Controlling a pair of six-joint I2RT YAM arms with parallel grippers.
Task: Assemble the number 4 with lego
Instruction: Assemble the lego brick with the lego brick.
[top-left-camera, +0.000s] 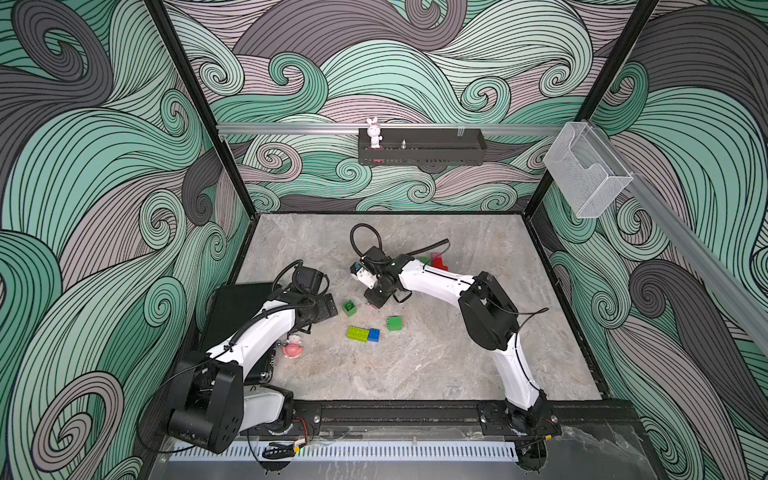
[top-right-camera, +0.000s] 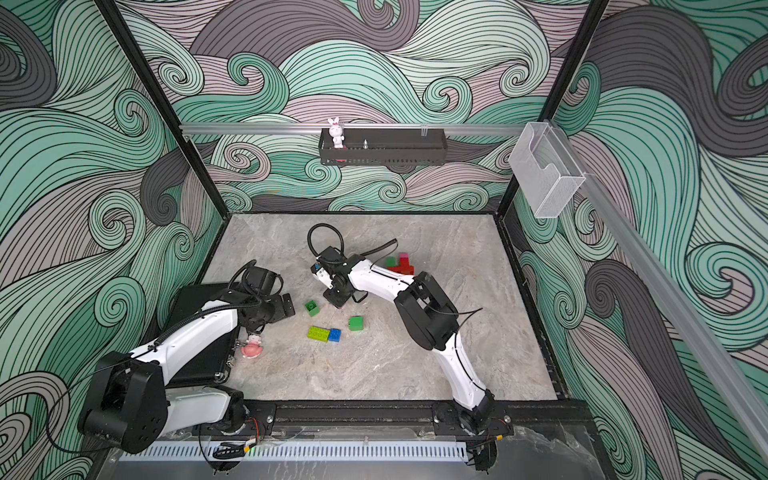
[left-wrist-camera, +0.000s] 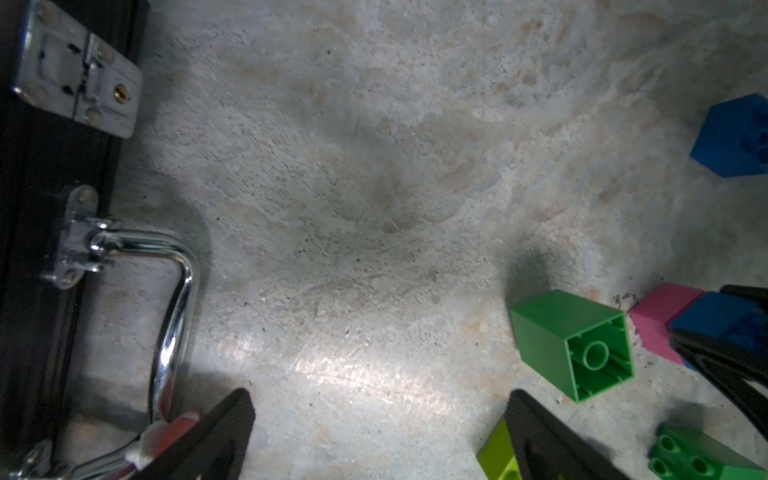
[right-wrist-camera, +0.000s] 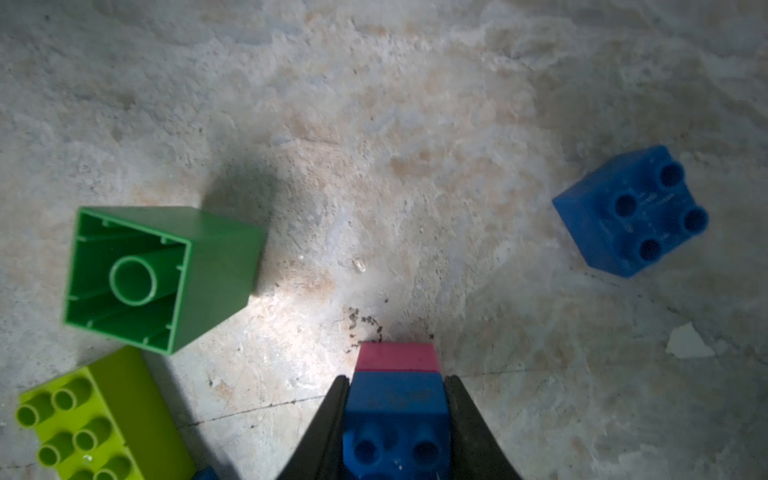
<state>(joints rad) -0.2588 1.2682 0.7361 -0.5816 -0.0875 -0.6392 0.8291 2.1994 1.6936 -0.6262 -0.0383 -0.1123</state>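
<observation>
My right gripper (right-wrist-camera: 397, 380) is shut on a blue brick (right-wrist-camera: 397, 411) that sits stacked on a pink brick (right-wrist-camera: 397, 357), low over the table; in both top views this gripper (top-left-camera: 374, 305) (top-right-camera: 338, 304) is mid-table. A dark green brick (top-left-camera: 350, 307) (right-wrist-camera: 166, 274) lies upside down just left of it. Closer to the front lie a lime oblong brick (top-left-camera: 358, 333), a blue brick (top-left-camera: 373, 335) touching it, and a green brick (top-left-camera: 395, 323). Another blue brick (right-wrist-camera: 636, 212) lies apart. My left gripper (left-wrist-camera: 379, 395) (top-left-camera: 328, 307) is open over bare table.
A black case (top-left-camera: 237, 307) with a chrome handle (left-wrist-camera: 174, 291) lies under my left arm, and a pink toy figurine (top-left-camera: 293, 347) stands beside it. Red, green and pink bricks (top-left-camera: 439, 262) cluster behind my right arm. A rabbit figurine (top-left-camera: 374, 132) stands on the wall shelf.
</observation>
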